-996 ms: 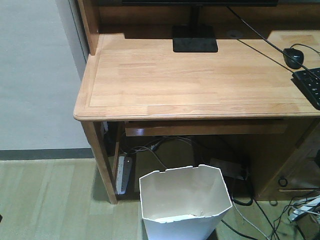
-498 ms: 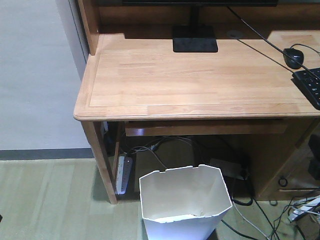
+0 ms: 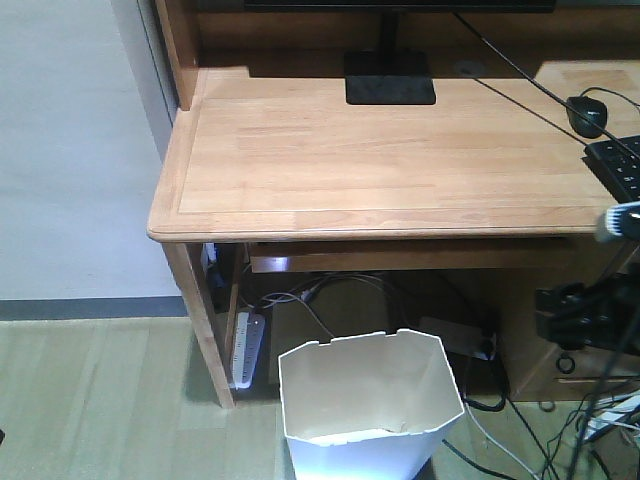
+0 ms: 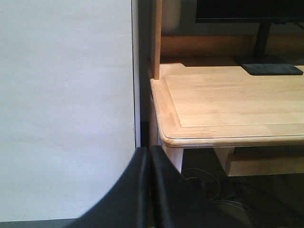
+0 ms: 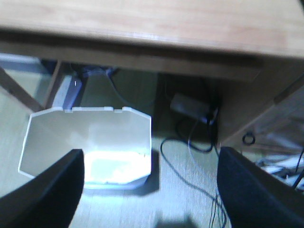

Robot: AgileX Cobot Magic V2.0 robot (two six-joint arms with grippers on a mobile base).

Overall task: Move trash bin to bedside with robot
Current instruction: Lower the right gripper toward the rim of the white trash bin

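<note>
1. Snag risk, front view: trash bin (image 3: 370,400) stands upright on the floor under the desk (image 3: 380,150) front edge. It is white, with a faceted rim, tapering down. Floor cords (image 3: 500,425) just right could catch it when dragged. Right arm (image 3: 585,310) is blurred at the right edge, so we cannot tell the pincer state here.
2. Left wrist: left gripper (image 4: 150,190) is pressed together, facing the desk corner. No bin in view.
3. Right wrist: right gripper (image 5: 149,161) is spread wide, with the bin below and left, apart from it. We judge the thin wall may flex and slip, or the bin may tip.
</note>
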